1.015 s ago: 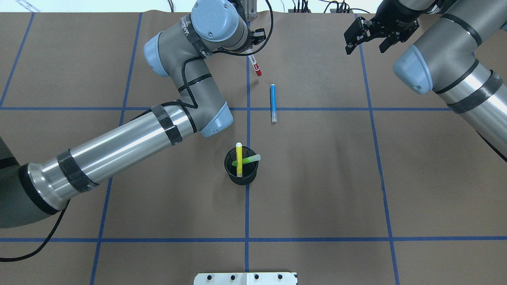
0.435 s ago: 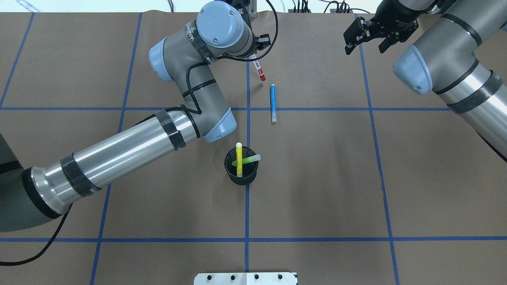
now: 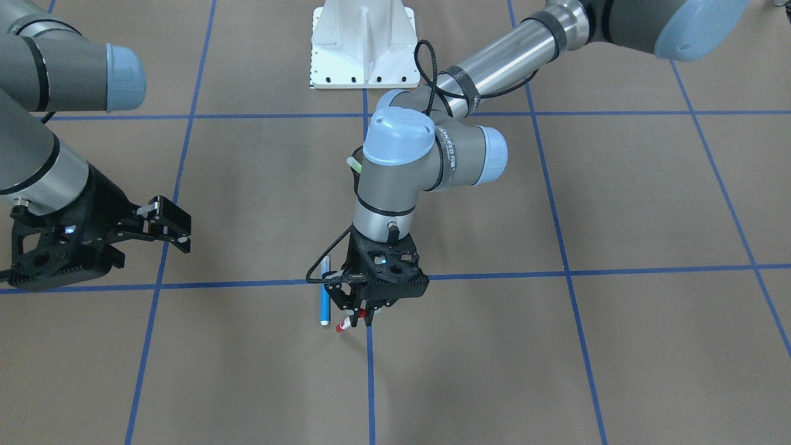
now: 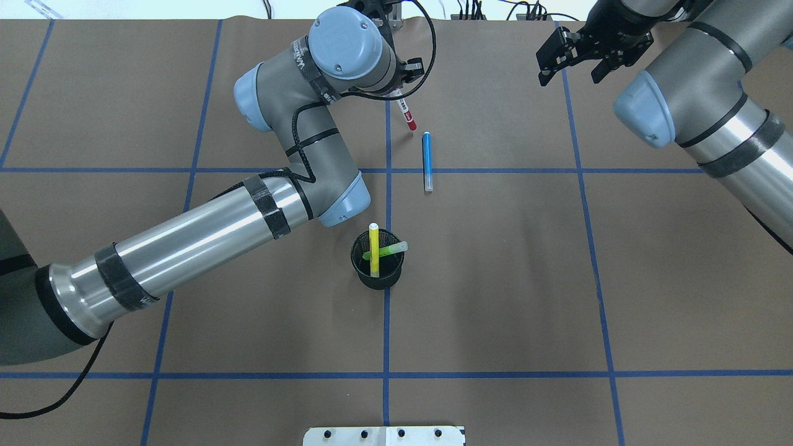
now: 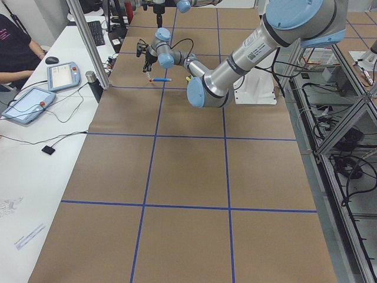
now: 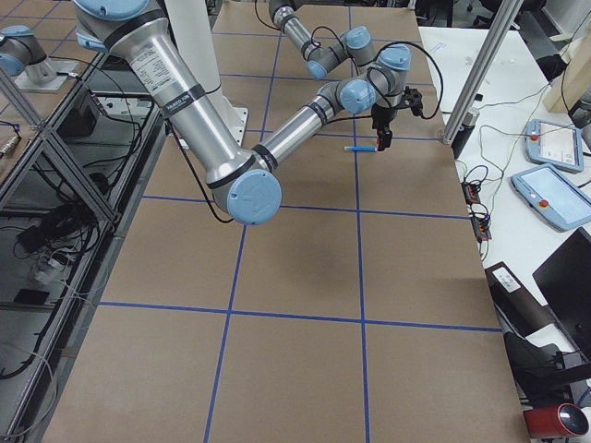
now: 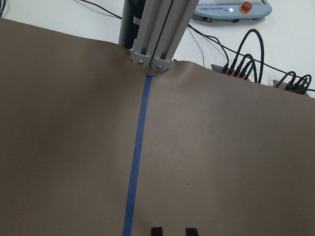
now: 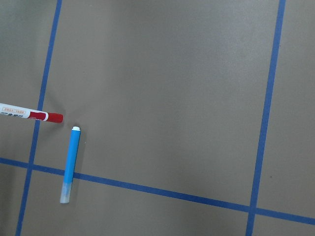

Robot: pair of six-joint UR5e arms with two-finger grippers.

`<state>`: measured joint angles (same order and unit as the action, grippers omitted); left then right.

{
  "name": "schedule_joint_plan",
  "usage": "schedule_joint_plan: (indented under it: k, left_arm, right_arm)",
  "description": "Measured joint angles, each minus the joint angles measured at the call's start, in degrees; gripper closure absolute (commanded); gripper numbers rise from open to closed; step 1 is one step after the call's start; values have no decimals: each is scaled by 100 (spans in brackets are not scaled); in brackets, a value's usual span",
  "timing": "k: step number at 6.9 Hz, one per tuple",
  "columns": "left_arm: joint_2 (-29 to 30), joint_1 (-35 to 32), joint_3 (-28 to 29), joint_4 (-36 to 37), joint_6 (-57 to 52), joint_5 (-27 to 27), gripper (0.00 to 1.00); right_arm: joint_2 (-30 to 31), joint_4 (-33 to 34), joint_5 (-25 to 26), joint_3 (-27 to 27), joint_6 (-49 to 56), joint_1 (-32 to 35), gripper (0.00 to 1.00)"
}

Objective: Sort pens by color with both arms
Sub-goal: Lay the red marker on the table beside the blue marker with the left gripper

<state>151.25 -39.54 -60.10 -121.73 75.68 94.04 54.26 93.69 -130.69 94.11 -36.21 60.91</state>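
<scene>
The left gripper (image 3: 363, 314) was clamped on the white pen with the red cap (image 4: 406, 113), its 2 fingers pinched narrowly around the upper part of the barrel. The pen hung tilted from the jaws with the red cap lowest, slanting toward the robot and a little to its right in the overhead view. The cap sat low over the brown paper (image 4: 495, 279), close to a blue tape line (image 4: 388, 145). Whether it actually touched the paper was hard to tell from any view.

Just beside the cap but apart from it, the blue pen (image 4: 427, 160) lay flat on the paper. It crossed a tape line, and its pale end pointed toward the robot.

The right gripper (image 4: 571, 69) held nothing. Its jaws were spread wide as it hovered over the far right part of the table, well apart from both pens. Its wrist camera looked down on the blue pen and the red-capped end.

Nearer the robot, on the centre tape line, stood the black mesh cup (image 4: 379, 280). The yellow pen (image 4: 373, 248) and the green pen (image 4: 391, 249) were in it, leaning on the rim and crossing each other. The left arm (image 4: 186, 238) reached in from the left, its elbow bent just beside the cup. The white base (image 4: 384, 435) showed at the near edge.
</scene>
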Motion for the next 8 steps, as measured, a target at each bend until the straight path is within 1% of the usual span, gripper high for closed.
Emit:
schedule_joint_plan:
  k: [4, 5, 6, 7, 8]
  left_arm:
    - [-103, 71, -138, 25, -38, 14, 70]
    - [-201, 121, -250, 31, -44, 20, 64]
    - [-264, 144, -329, 36, -52, 33, 55]
    - [-304, 152, -418, 78, -58, 53, 50]
    - [-399, 153, -639, 222, -65, 136, 49]
  right_arm:
    - [-9, -2, 6, -45, 2, -11, 1]
    - [-10, -6, 8, -48, 6, -10, 1]
    - [-11, -8, 8, -50, 8, -9, 1]
    - [-12, -7, 8, -50, 9, -9, 1]
    - [-12, -3, 9, -51, 9, -9, 1]
